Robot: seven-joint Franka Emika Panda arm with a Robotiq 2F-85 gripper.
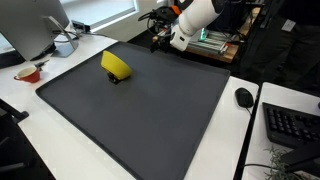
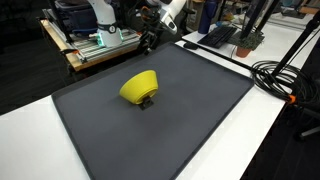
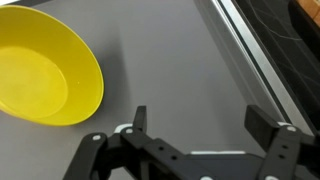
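A yellow bowl (image 1: 116, 66) lies tipped on its side on the dark grey mat (image 1: 150, 110), propped on a small dark object (image 2: 146, 101). It shows in both exterior views (image 2: 139, 87) and at the upper left of the wrist view (image 3: 45, 65), its hollow facing the camera. My gripper (image 1: 158, 40) hovers near the far edge of the mat, well away from the bowl, also seen in an exterior view (image 2: 150, 38). In the wrist view my gripper (image 3: 200, 118) is open and empty, fingers spread over bare mat.
A red cup (image 1: 28, 73) and a white kettle-like object (image 1: 64, 44) stand near a monitor. A mouse (image 1: 244, 97) and keyboard (image 1: 290, 122) lie on the white table. A wooden cart (image 2: 95, 45) stands behind; cables (image 2: 285, 75) run along the table edge.
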